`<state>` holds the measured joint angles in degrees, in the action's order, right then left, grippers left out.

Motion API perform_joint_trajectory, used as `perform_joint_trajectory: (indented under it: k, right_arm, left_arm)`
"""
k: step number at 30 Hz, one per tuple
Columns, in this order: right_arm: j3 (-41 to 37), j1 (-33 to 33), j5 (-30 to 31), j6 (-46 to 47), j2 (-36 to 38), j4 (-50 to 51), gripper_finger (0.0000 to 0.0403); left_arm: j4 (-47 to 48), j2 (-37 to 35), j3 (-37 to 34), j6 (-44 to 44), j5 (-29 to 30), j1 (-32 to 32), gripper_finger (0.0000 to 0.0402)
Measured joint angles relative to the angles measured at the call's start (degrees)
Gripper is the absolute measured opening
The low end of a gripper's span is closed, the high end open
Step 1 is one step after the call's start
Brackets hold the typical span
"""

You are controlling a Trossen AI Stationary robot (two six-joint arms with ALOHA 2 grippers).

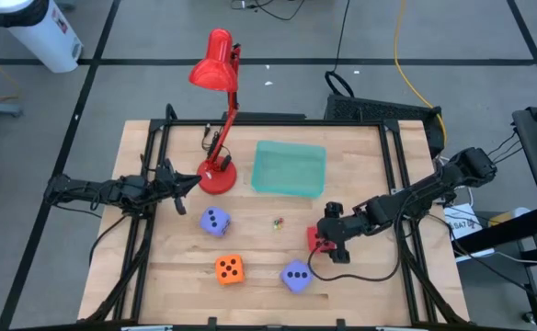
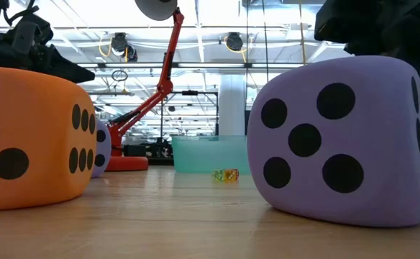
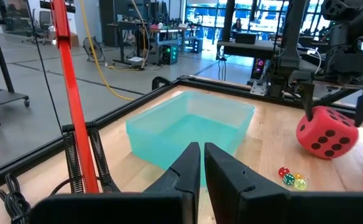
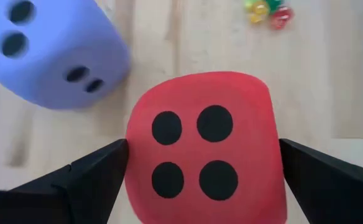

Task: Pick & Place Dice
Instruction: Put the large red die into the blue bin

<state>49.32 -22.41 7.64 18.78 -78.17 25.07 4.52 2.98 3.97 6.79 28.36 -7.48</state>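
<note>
Below, right gripper [image 4: 200, 168] open astride rounded red die [image 4: 201, 146]; left gripper [image 3: 201, 163] closed.

No readable words, brands or signs anywhere, small label beside the table [image 1: 250, 285] too blurred to read, only pip counts: red die [image 4: 206, 149] four up, purple die [image 2: 339, 137] five, orange die [image 2: 30, 137] six on one side

Red die [image 4: 205, 149]: four black pips on the visible face. Orange die [image 1: 230, 268]: black pips. Two purple-blue dice [image 1: 215, 221] [image 1: 296, 276]: dark pips, five showing on one face in the low view. Tray [image 1: 289, 168]: translucent teal. Lamp [image 1: 216, 72]: red. Surface [image 1: 259, 248]: pale wood grain. Fingers [image 3: 188, 167]: black.
</note>
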Motion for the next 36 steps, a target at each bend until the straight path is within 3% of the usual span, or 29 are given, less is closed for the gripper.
perform_joint_trajectory:
  k: [12, 16, 36]
  right_arm:
    - [0.0, 0.0, 3.4, -2.3, 2.3, 0.2, 0.04]
    - [0.0, -0.1, 7.3, -4.6, 2.4, 0.1, 0.04]
    - [0.1, 1.4, 7.1, -3.1, 2.3, 4.7, 0.04]
  left_arm:
    - [0.0, 0.0, 0.0, -0.5, -0.3, 0.0, 0.0031]
    - [0.0, 0.0, 0.0, -0.4, -0.3, 0.0, 0.0031]
    - [0.0, 0.0, 0.0, -0.3, -0.3, 0.0, 0.0031]
